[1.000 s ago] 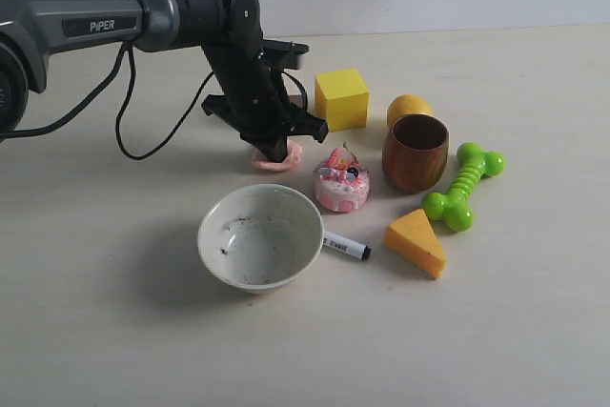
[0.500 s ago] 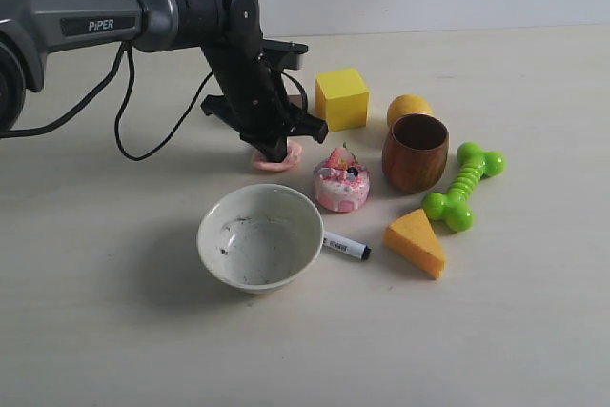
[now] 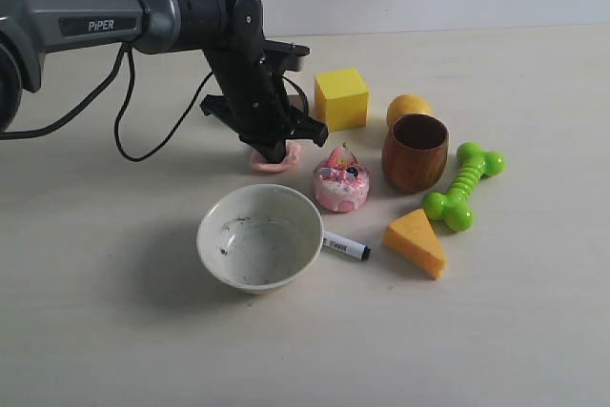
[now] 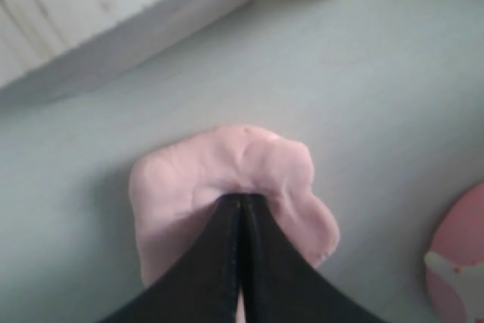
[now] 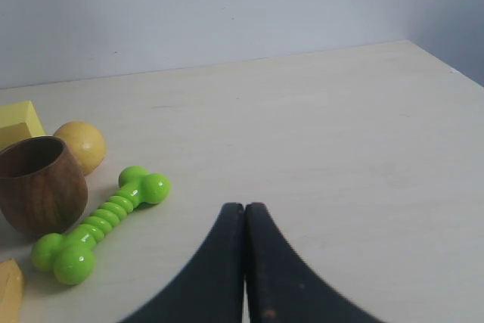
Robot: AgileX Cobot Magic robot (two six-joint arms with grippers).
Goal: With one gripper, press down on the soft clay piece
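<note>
The soft clay piece (image 3: 278,158) (image 4: 257,168) lies flat on the table, a pale salmon-pink lump beside the toy cake. My left gripper (image 3: 275,150) (image 4: 243,197) is shut, its joined black tips resting on top of the clay near its middle, with a dent in the surface around them. The dark PiPER arm slants down to it from the left. My right gripper (image 5: 244,207) is shut with nothing in it, hovering over bare table; it does not show in the exterior view.
A pink-and-white toy cake (image 3: 341,183) stands right beside the clay. A white bowl (image 3: 259,237), a marker (image 3: 346,247), a yellow cube (image 3: 341,98), a wooden cup (image 3: 416,152), a yellow ball (image 3: 408,107), a green dumbbell toy (image 3: 463,186) and a cheese wedge (image 3: 416,242) surround it.
The left gripper stays on the clay with barely any shift; the clay looks slightly flatter under the tips. Nothing else has moved.
</note>
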